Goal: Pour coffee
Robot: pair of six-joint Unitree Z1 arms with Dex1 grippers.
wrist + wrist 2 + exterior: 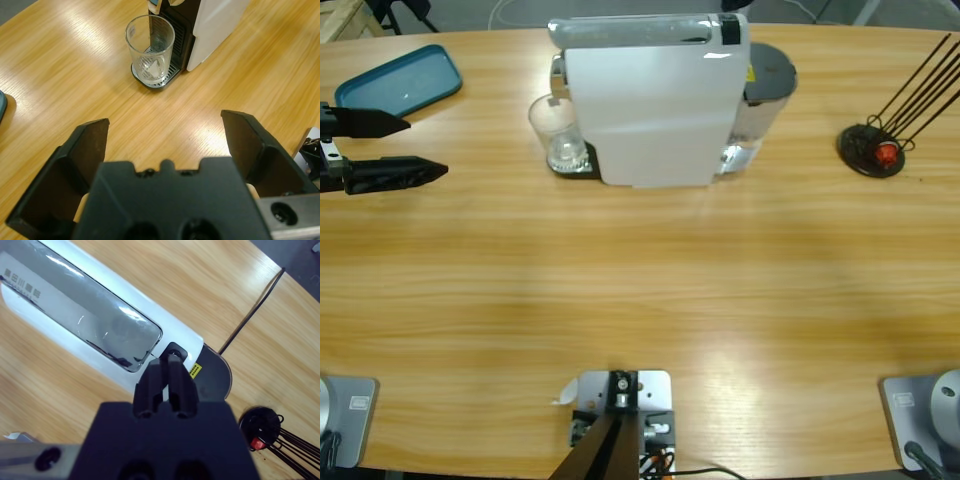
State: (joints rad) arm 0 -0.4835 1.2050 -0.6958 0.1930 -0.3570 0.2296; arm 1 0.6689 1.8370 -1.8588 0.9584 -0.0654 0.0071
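The left gripper (pixel 420 146) comes in from the left edge of the high view, its fingers (pixel 85 150) spread wide with nothing between them. Ahead of them, well apart across bare worktop (pixel 640 290), a clear glass (pixel 150 49) stands upright on the black drip tray (pixel 155 80) at the front of the white coffee machine (pixel 650 100). Through the glass the bottom looks pale; no coffee lies in it. Off to one side of the left fingers, at the worktop's far corner, lies a teal tray (pixel 398 80).

Only the tip of the right gripper (pixel 167 375) shows in the high view, at the top edge. In its own wrist view its fingers (pixel 177 382) are pressed together, holding nothing, and they point down over the top of the machine. Just past the fingertips sits a black round knob (pixel 175 351) at the end of the machine's long glossy lid (pixel 85 315). Beyond that is the grey water tank (pixel 215 375), with a small yellow label (pixel 194 369) near the fingers.

Farther out beside the right fingers, a black wire stand (pixel 262 427) rests on the worktop, with a red capsule (pixel 257 443) in its base and thin black rods fanning out from it.
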